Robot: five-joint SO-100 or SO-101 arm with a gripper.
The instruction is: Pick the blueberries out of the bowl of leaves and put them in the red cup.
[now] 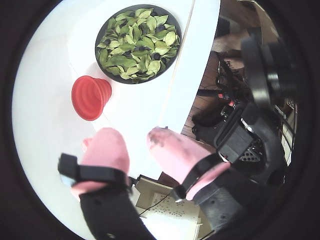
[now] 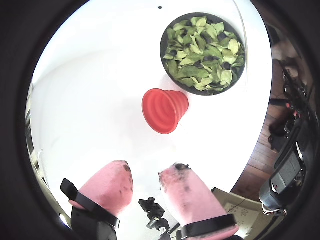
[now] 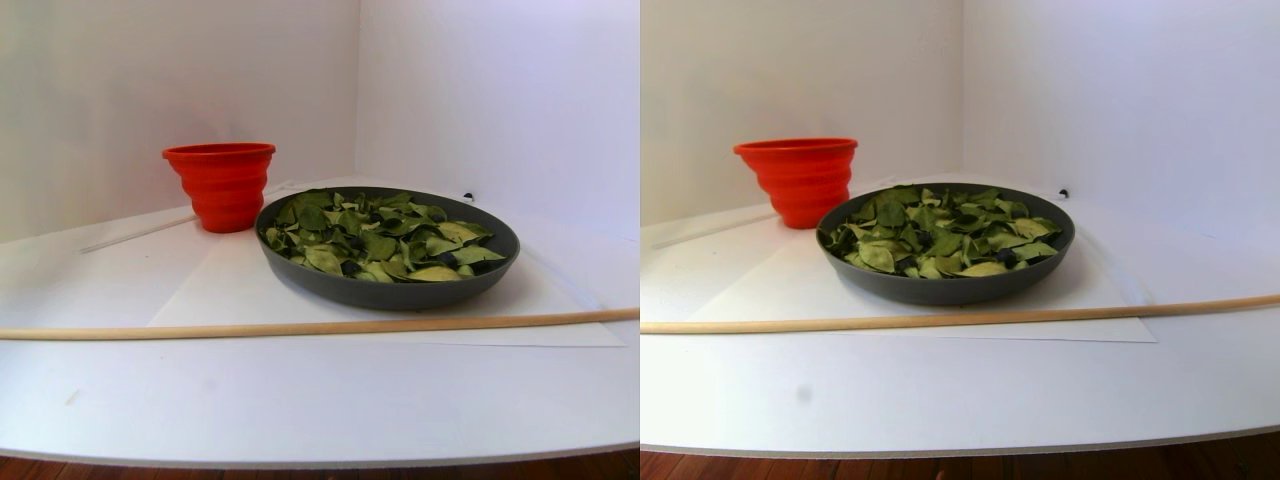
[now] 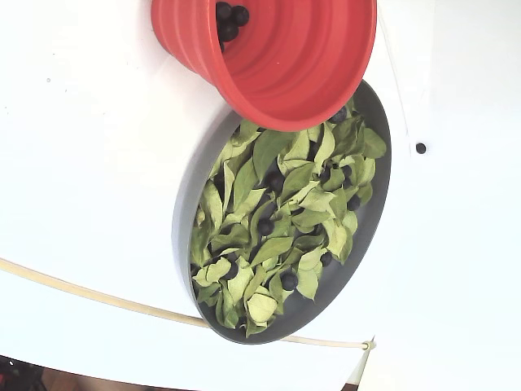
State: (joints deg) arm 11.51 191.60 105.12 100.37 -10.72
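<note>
My gripper point(image 1: 132, 137) is open, and nothing sits between its pink padded fingertips point(image 2: 114, 181). It hangs well short of the red cup point(image 1: 91, 97) and the dark grey bowl point(image 1: 99, 39), which lie beyond it in both wrist views. The bowl point(image 4: 186, 220) is heaped with green leaves point(image 4: 277, 244), and dark blueberries point(image 4: 289, 279) peek out among them. The red cup point(image 4: 277, 65) stands touching or just beside the bowl's rim, with at least four blueberries point(image 4: 228, 20) on its bottom. The stereo pair view shows cup point(image 3: 222, 185) and bowl point(image 3: 400, 290), but no gripper.
A thin wooden rod point(image 3: 300, 327) lies across the white table in front of the bowl. A small black dot point(image 4: 421, 148) marks the surface beside the bowl. The table edge point(image 1: 200, 65) drops to a wooden floor with black equipment point(image 1: 245, 135). White walls back the scene.
</note>
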